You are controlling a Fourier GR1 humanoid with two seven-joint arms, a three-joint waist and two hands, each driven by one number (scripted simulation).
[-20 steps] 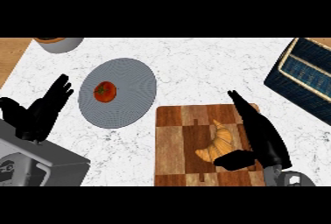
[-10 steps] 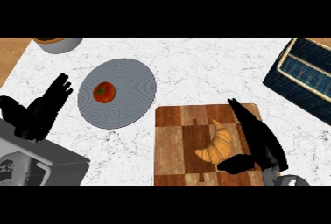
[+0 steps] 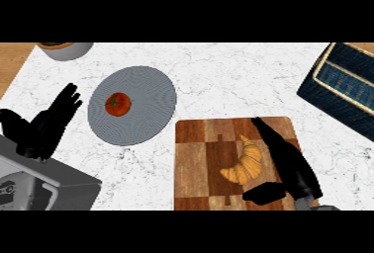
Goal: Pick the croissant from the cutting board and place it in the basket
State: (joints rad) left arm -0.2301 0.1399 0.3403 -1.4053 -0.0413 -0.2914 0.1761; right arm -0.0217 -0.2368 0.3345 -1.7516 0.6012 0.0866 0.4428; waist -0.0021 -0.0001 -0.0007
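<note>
A golden croissant [image 3: 246, 162] lies on the wooden cutting board [image 3: 201, 163] at the lower middle. My right hand [image 3: 291, 167] is over the board's right side. Its straight fingers run along the croissant's right edge and its thumb [image 3: 264, 192] sits just below the croissant's lower end; the fingers are not curled round it. A dark blue basket [image 3: 343, 89] with a tan rim stands at the right edge, just above and to the right of the board. My left hand [image 3: 45, 123] rests open at the left, fingers up.
A grey plate [image 3: 146, 99] with a red tomato [image 3: 117, 104] lies left of the board. A grey bowl [image 3: 66, 49] sits at the top left. My grey left forearm fills the lower left corner.
My right hand has shifted only slightly left, and its fingers are still beside the croissant's right side. The croissant, the plate and my left hand have stayed put.
</note>
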